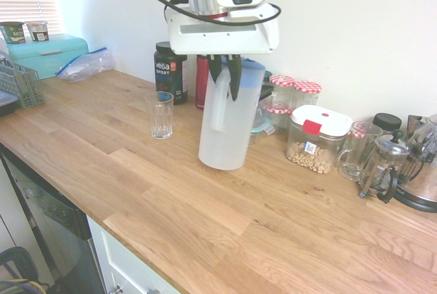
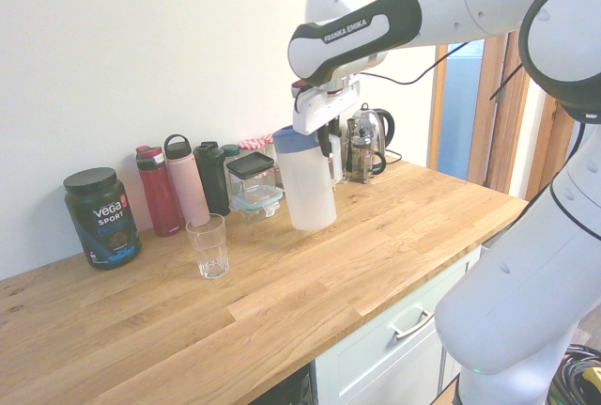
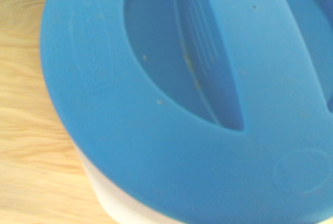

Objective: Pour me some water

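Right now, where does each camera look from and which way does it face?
First exterior view: from above the counter's front side, looking across the wooden counter to the wall; the arm's wrist end and tool show at the top.
Second exterior view: from the opposite side, looking along the counter to the wall and doorway; most of the arm shows, coming in from the right.
Wrist view: on the wrist, looking down on the jug's blue lid; no part of the robot shows.
Both exterior views share the frosted jug and the drinking glass.

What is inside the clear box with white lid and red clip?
Inside the clear box are small, light-brown round pieces in the lower part. The white lid covers the top, hiding any view from above.
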You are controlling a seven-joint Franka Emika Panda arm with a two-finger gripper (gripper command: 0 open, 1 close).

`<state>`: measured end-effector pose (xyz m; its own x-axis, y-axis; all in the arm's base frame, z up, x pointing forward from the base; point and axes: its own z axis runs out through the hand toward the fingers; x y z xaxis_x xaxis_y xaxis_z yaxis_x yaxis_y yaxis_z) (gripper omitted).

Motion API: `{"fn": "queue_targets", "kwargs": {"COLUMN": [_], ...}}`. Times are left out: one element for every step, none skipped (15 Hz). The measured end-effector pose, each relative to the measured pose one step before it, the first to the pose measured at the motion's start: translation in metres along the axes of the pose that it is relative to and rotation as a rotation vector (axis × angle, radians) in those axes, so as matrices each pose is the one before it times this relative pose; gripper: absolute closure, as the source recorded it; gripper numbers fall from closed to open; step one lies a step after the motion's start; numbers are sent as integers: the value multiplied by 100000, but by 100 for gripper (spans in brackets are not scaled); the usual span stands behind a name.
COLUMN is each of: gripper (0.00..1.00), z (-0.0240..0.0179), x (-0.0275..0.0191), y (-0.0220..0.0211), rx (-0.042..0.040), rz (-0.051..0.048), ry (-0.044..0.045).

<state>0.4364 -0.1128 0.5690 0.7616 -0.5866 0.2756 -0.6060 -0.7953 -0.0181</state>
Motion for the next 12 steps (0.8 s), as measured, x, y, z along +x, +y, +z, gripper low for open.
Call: {"fn": "queue_targets", "kwargs": {"gripper": [100,100,100,100,100,100,100,100,100,100,100,100], "z": [170,468,625,652,569,461,302,341,416,337,219,154], "x": [341,122,10,-76,-57,21,107,95,-9,-26,-20,-5], "y": [1069,858,691,549,429,403,369,451,400,308,222,203], "rx": [-47,-1,137,313,941,1495,1230,656,329,191,-30,63], "rz": [806,774,1017,963,1230,1572,1500,1162,863,622,363,376], "ry": [76,501,711,796,728,858,1005,1217,818,687,397,471]}}
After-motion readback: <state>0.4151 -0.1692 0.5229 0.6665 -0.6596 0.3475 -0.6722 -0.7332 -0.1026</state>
